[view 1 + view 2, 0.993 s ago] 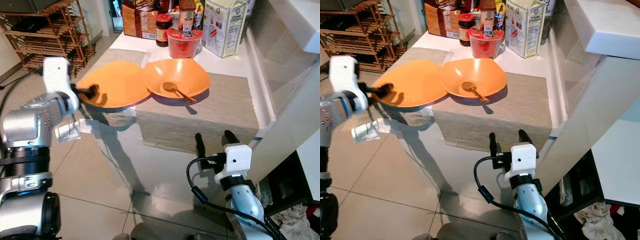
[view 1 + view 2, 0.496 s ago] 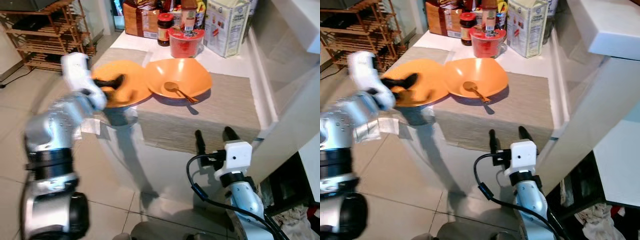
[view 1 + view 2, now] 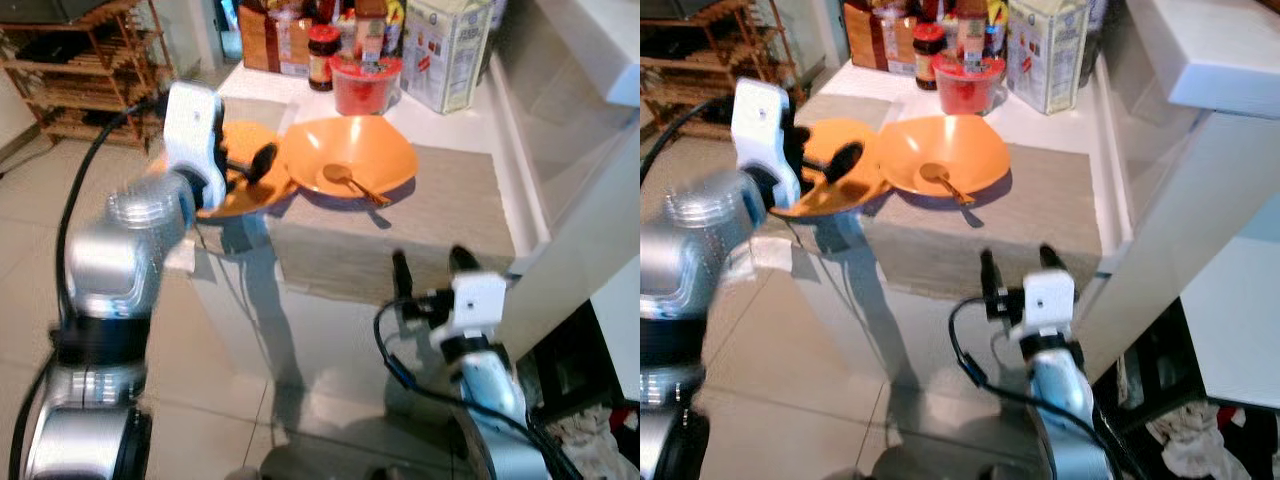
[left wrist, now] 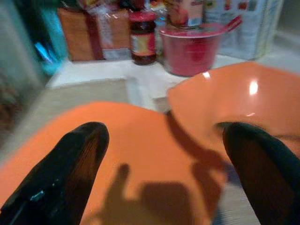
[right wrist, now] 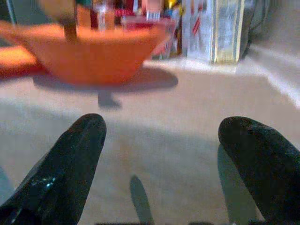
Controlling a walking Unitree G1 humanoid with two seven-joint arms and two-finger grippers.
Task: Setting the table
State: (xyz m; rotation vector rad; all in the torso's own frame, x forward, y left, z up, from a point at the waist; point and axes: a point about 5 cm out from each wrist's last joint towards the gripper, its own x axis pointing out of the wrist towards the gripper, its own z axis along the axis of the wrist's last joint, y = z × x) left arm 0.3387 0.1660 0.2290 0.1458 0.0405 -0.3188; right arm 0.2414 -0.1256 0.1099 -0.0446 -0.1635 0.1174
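White countertop [image 3: 470,125] runs far into a blurred row of jars and cartons (labels unreadable). On its woven beige placemat [image 3: 440,215] sits the deep orange bowl [image 3: 350,160], holding a wooden spoon [image 3: 350,180]. Left of it, touching its rim, the flat orange plate [image 3: 225,190] is partly hidden by the left gripper [image 4: 164,154], fingers spread wide above it. The right gripper [image 3: 430,268] hovers at the mat's near edge, spread too.
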